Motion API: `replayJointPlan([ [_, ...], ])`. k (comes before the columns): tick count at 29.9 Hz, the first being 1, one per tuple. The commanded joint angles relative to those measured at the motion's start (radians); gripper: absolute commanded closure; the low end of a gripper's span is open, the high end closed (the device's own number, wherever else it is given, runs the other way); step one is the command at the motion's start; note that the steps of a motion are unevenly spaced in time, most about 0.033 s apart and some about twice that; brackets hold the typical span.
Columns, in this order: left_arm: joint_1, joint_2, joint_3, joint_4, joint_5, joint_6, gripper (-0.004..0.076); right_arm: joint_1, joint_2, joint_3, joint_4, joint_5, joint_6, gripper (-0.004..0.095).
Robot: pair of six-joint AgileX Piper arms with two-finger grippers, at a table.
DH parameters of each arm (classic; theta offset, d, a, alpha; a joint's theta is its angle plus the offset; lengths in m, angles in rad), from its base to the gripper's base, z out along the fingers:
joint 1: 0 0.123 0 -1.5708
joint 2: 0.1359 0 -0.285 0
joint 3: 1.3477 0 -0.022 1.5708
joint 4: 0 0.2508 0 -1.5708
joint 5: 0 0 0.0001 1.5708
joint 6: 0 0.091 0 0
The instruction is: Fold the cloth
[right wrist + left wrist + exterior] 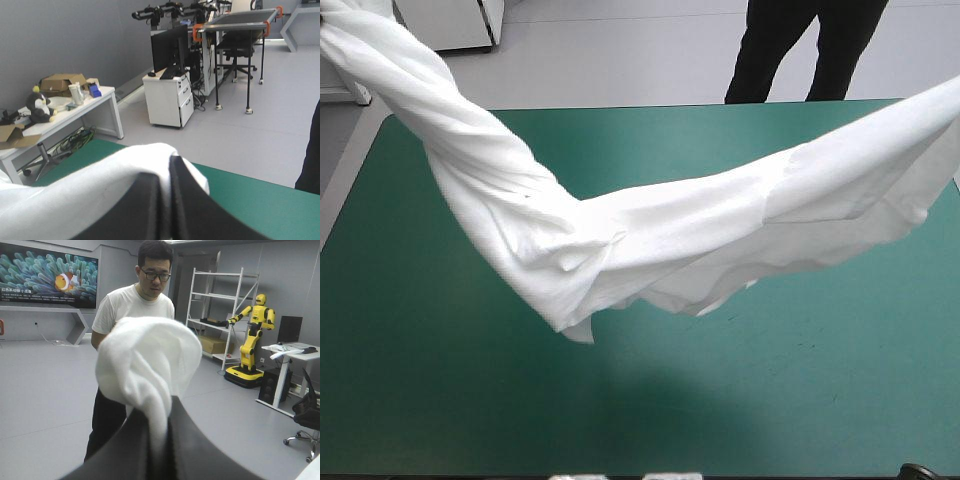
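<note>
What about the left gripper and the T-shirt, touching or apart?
Touching. The left wrist view shows the T-shirt pinched in the left gripper, its black fingers all but shut on it.

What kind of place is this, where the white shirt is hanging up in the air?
Probably a robot lab or test room. The left gripper and right gripper hold the T-shirt stretched above a table with a teal-green cover.
</note>
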Motion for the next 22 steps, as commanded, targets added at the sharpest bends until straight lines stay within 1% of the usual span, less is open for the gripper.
replayJointPlan([
  [1, 0.000, -0.004, -0.008, 0.005, 0.041, -0.011, 0.0734, -0.006, 0.019, -0.010, -0.005, 0.000, 0.003, 0.0924],
  [6, 0.000, -0.015, 0.090, 0.011, 0.040, -0.024, 0.0734, -0.006, 0.000, 0.104, -0.005, 0.000, 0.068, 0.0925],
  [9, 0.000, -0.055, 0.230, 0.011, 0.040, -0.006, 0.0734, -0.006, -0.028, 0.226, -0.007, 0.000, 0.091, 0.0925],
  [11, 0.000, -0.092, 0.365, 0.032, 0.040, 0.003, 0.0734, -0.006, -0.051, 0.323, -0.017, 0.000, 0.124, 0.0925],
  [13, 0.000, -0.122, 0.494, 0.056, 0.039, 0.003, 0.0734, -0.006, -0.072, 0.411, -0.063, 0.000, 0.165, 0.0925],
  [16, 0.000, -0.130, 0.703, 0.072, 0.016, 0.011, 0.0734, -0.006, -0.079, 0.549, -0.185, -0.003, 0.243, 0.0925],
  [18, 0.000, -0.110, 0.807, 0.072, -0.041, 0.046, 0.0734, -0.006, -0.075, 0.639, -0.275, -0.011, 0.299, 0.0925],
  [21, 0.000, -0.046, 0.931, 0.086, -0.155, 0.069, 0.0734, -0.007, -0.050, 0.758, -0.372, -0.035, 0.366, 0.0926],
  [22, 0.000, -0.013, 0.952, 0.086, -0.177, 0.074, 0.0734, -0.016, -0.036, 0.787, -0.389, -0.044, 0.385, 0.0926],
])
